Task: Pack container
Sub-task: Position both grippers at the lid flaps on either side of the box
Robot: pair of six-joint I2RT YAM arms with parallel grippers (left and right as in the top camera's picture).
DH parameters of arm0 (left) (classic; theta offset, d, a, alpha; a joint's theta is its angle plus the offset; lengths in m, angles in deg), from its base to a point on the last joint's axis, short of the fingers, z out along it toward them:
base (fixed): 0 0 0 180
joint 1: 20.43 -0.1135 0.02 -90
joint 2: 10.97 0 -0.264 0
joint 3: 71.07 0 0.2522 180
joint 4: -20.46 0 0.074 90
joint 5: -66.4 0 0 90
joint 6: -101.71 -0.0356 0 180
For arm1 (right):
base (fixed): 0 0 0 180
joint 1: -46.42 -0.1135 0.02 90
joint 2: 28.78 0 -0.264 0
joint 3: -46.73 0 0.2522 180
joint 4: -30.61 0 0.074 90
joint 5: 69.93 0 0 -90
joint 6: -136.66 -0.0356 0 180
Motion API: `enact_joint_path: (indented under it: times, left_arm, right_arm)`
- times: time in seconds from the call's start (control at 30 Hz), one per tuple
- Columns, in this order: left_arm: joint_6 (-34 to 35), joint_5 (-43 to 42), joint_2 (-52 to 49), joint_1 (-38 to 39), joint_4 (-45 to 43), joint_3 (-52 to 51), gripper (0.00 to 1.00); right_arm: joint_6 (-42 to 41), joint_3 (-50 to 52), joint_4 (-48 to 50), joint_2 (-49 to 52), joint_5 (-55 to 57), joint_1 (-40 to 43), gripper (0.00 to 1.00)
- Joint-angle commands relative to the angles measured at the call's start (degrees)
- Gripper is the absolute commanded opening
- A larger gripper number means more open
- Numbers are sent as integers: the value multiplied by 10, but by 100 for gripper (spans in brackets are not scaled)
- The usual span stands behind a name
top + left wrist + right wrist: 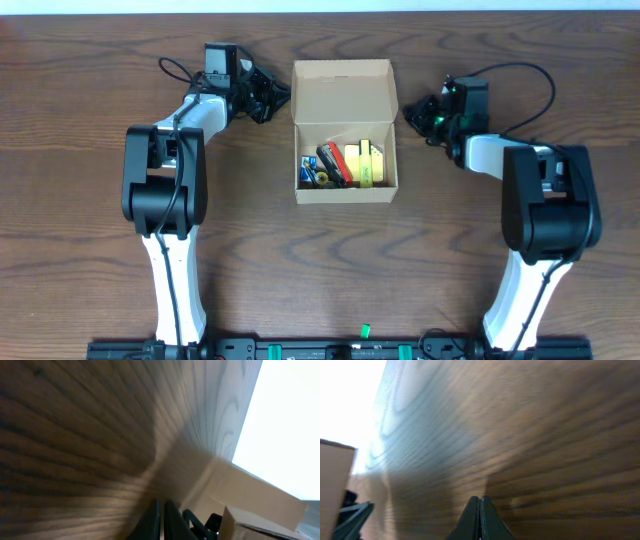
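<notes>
The tan cardboard container [345, 105] stands open at the table's middle, its flap lid lying back toward the far edge. Inside it lie several small items, among them yellow [366, 163], red and black [331, 163] and blue ones. My left gripper [280, 98] is shut and empty, just left of the container's lid; the left wrist view shows its closed fingers [162, 510] over bare wood with the box wall [260, 520] at the right. My right gripper [412, 113] is shut and empty, just right of the container; its closed fingers [480, 505] show over wood.
The brown wooden table [320, 260] spreads around the box. The two arm bases stand at the front left [165, 190] and front right [545, 210]. Cables run behind both wrists near the far edge.
</notes>
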Motion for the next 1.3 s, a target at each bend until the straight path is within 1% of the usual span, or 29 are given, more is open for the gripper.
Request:
enact_joint_path:
  times: [0.0, 0.3, 1.27]
  left_arm:
    - [8, -27, -2, -1, 2, 10, 6]
    - [8, -73, -2, -1, 2, 10, 6]
    - [6, -146, -2, 6, -1, 10, 6]
  right_arm:
    - [-19, -10, 3, 6, -24, -5, 1]
    - [-22, -10, 45, 6, -80, -6, 1]
    - [-26, -10, 105, 6, -100, -28, 1]
